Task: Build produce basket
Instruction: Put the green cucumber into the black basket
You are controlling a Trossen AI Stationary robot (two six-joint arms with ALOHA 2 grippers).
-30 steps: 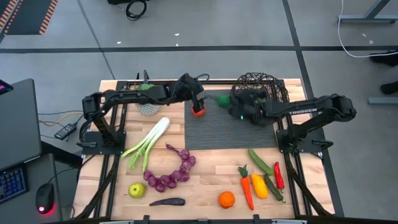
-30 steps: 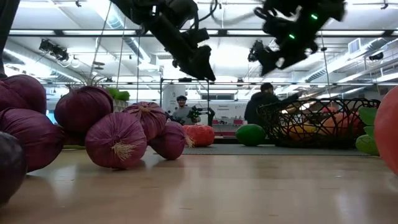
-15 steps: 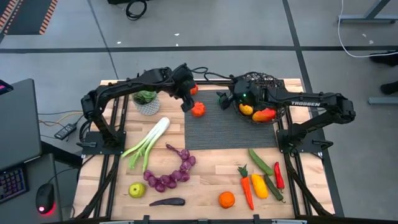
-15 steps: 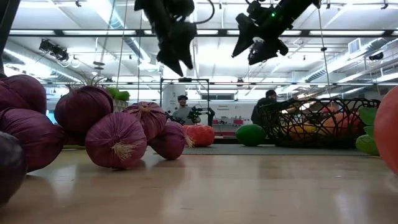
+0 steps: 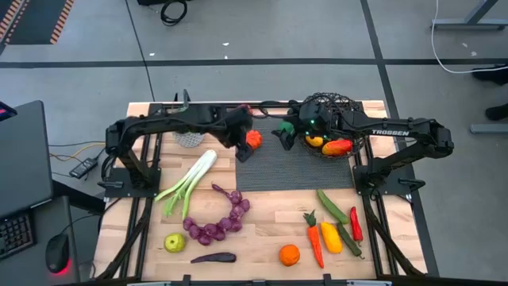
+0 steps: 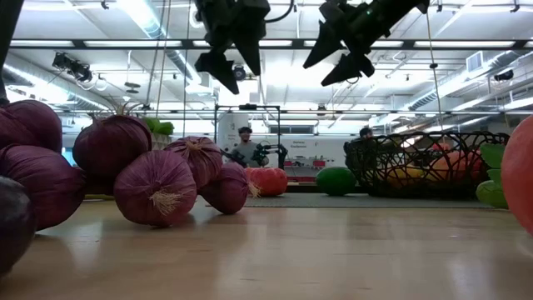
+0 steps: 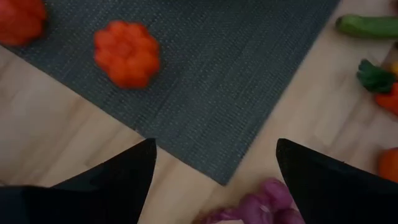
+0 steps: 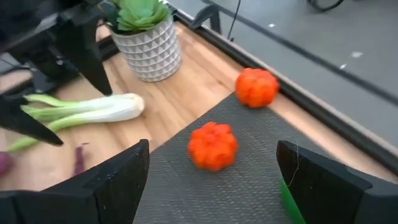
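while both grippers (image 6: 223,65) (image 6: 341,57) hover open, basket (image 5: 337,123) seems part-filled.

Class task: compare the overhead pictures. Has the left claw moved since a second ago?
Yes. The left claw moved toward the near side of the table.

Most of the grey mat (image 5: 295,168) is bare, so there's easy room to come down in its middle and near half. Only its far edge is crowded: two orange-red fruits (image 5: 253,139) at the far left corner, a green one (image 5: 284,127) beside them, and the basket (image 5: 335,121) on the far right corner. Both arms hang over that far strip, the left gripper (image 5: 235,137) and right gripper (image 5: 284,137) facing each other with fingers spread, well above the surface in the low view. The leek (image 5: 187,183) and the onion string (image 5: 218,222) block the left side; carrots, peppers and cucumbers (image 5: 333,226) clutter the near right.
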